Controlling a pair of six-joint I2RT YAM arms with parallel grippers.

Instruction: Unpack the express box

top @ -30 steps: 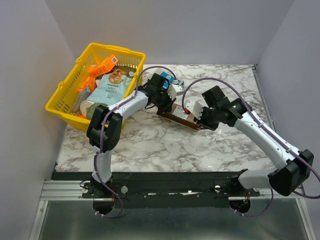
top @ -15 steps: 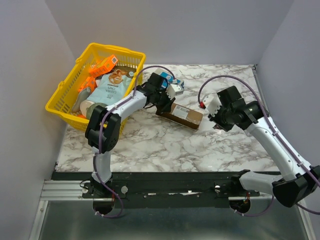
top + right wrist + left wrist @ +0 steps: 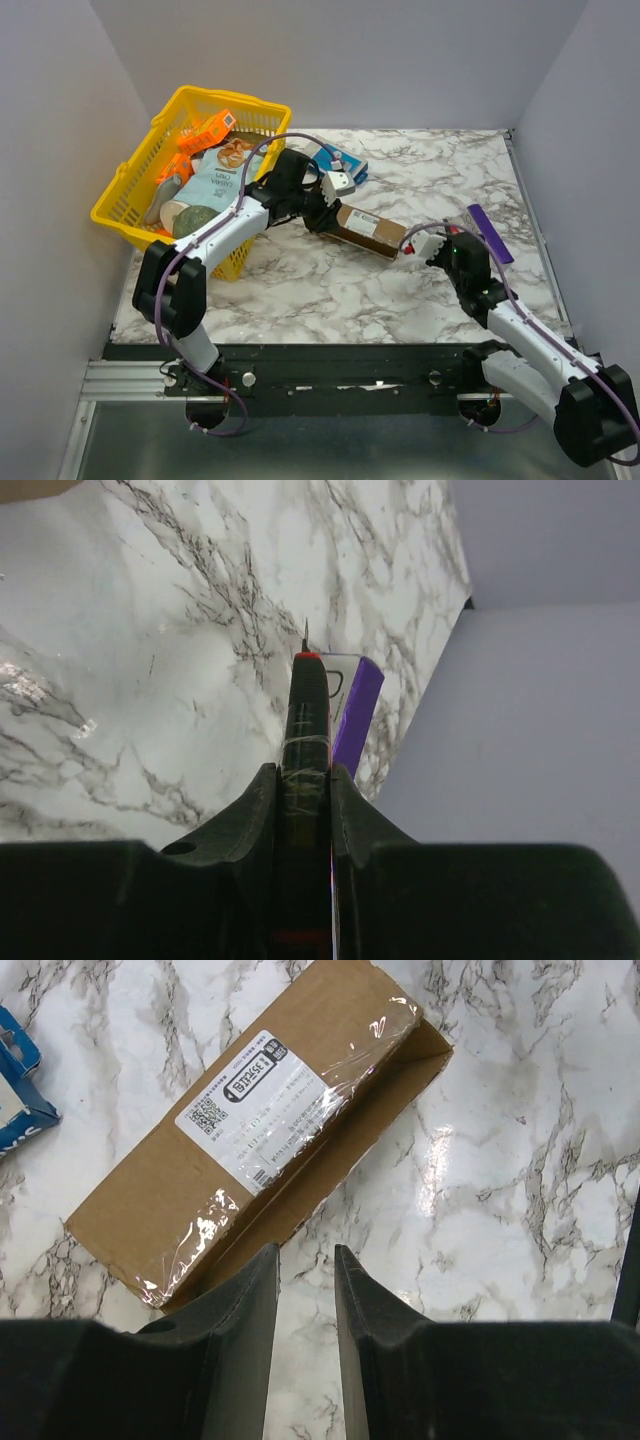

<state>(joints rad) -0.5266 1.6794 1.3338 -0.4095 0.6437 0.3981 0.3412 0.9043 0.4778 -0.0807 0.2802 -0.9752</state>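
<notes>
L arm over express box [image 3: 160, 1195], L fingers [image 3: 250, 1310] slightly apart. R arm low, R fingers [image 3: 255, 810] pinch red-tipped tool [image 3: 305, 705]. Label [image 3: 265, 1105] txt unreadable.

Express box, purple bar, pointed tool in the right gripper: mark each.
express box [image 3: 262, 1110], left wrist view, on its white shipping label.
purple bar [image 3: 490, 233], top external view, middle of its top face.
pointed tool [image 3: 305, 715], right wrist view, on its dark shaft.
</notes>
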